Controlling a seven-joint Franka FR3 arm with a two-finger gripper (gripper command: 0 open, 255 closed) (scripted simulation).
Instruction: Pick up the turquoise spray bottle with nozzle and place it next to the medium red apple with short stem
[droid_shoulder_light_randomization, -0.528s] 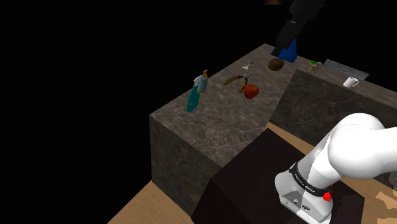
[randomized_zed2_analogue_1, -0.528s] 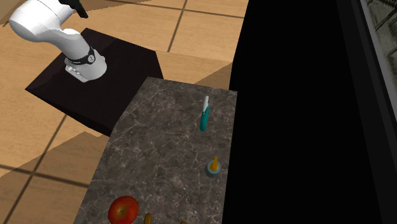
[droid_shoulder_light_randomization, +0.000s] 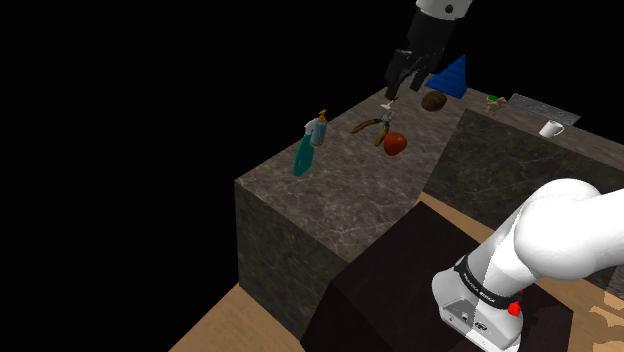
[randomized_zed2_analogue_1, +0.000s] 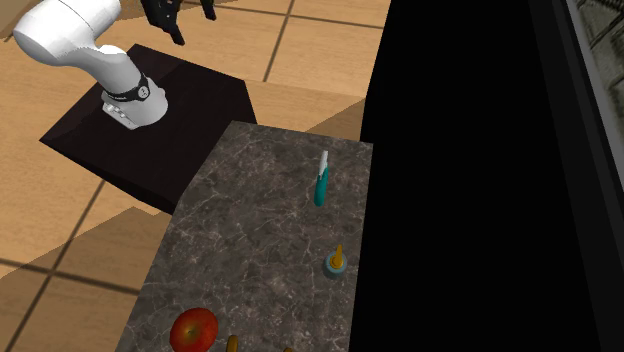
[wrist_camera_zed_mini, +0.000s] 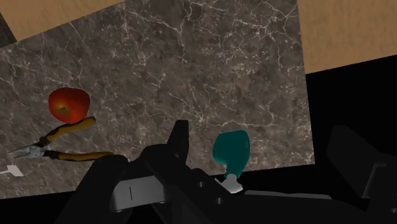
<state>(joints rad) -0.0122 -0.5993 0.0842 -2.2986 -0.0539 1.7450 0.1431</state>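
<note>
The turquoise spray bottle (droid_shoulder_light_randomization: 303, 156) stands upright near the edge of the dark marble counter (droid_shoulder_light_randomization: 340, 195) on the shoulder view's left, its white nozzle on top, near a small bottle. It is also seen from above (randomized_zed2_analogue_1: 320, 182) and from the hand (wrist_camera_zed_mini: 230, 151). The red apple (droid_shoulder_light_randomization: 395, 143) (randomized_zed2_analogue_1: 195, 330) (wrist_camera_zed_mini: 69, 105) rests further along the counter, next to orange-handled pliers (droid_shoulder_light_randomization: 375, 126) (wrist_camera_zed_mini: 60, 143). My gripper (droid_shoulder_light_randomization: 403, 89) (randomized_zed2_analogue_1: 190, 20) (wrist_camera_zed_mini: 261, 130) hangs open high above the spray bottle's end of the counter, holding nothing.
A small blue-grey bottle with an orange top (droid_shoulder_light_randomization: 320, 128) (randomized_zed2_analogue_1: 336, 263) stands just beyond the spray bottle. A brown lump (droid_shoulder_light_randomization: 433, 101) and a blue pyramid (droid_shoulder_light_randomization: 455, 76) sit at the counter's far end, a white mug (droid_shoulder_light_randomization: 551, 128) on the adjoining counter. A black area borders the counter.
The gripper has swung from above the blue pyramid toward the shoulder view's left and lower, now over the spray bottle's end of the counter. It has entered the second exterior view's top. The objects have not moved.
</note>
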